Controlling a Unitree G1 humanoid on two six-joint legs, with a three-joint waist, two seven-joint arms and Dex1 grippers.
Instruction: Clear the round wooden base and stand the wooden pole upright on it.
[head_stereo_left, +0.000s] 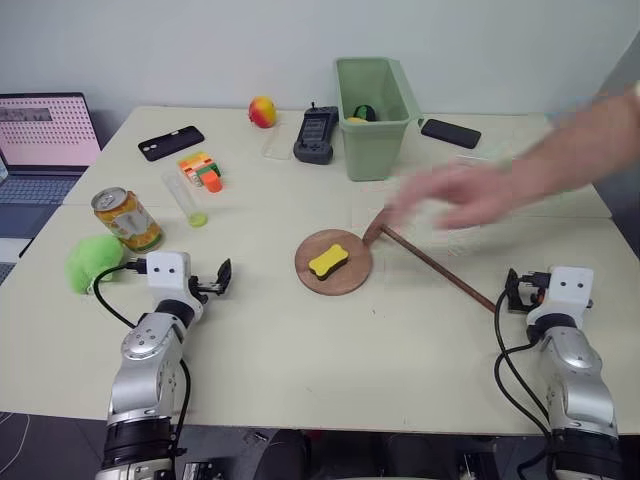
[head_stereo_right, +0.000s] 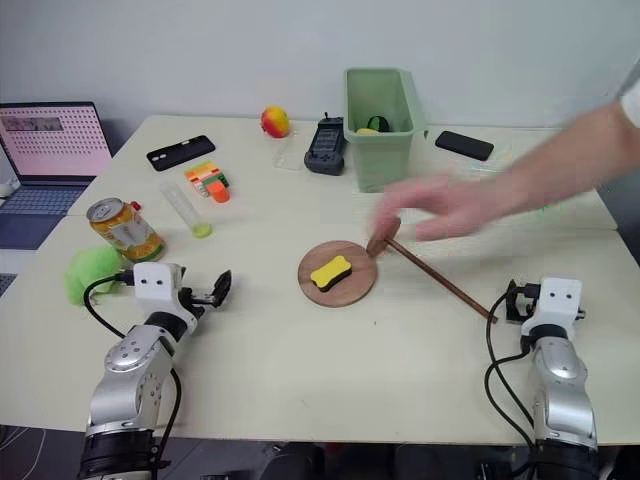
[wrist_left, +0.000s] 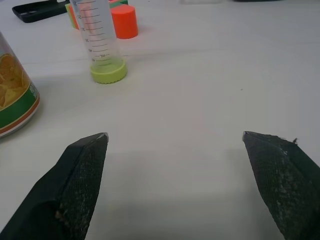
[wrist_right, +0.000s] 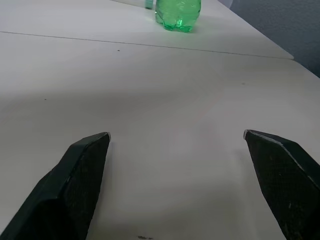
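Lying flat, the pole (head_stereo_left: 437, 266) runs diagonally from the base (head_stereo_left: 333, 262) toward the wide-open, empty right gripper (head_stereo_left: 514, 290); left gripper (head_stereo_left: 222, 279) likewise.

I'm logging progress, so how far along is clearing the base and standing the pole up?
Nothing looks done. A yellow sponge sits on the round base, and the pole lies flat on the table. Both grippers, left and right, are open and empty. A person's hand hovers above the pole.

left hand (wrist_left: 172, 145) spread, right hand (wrist_right: 175, 142) spread
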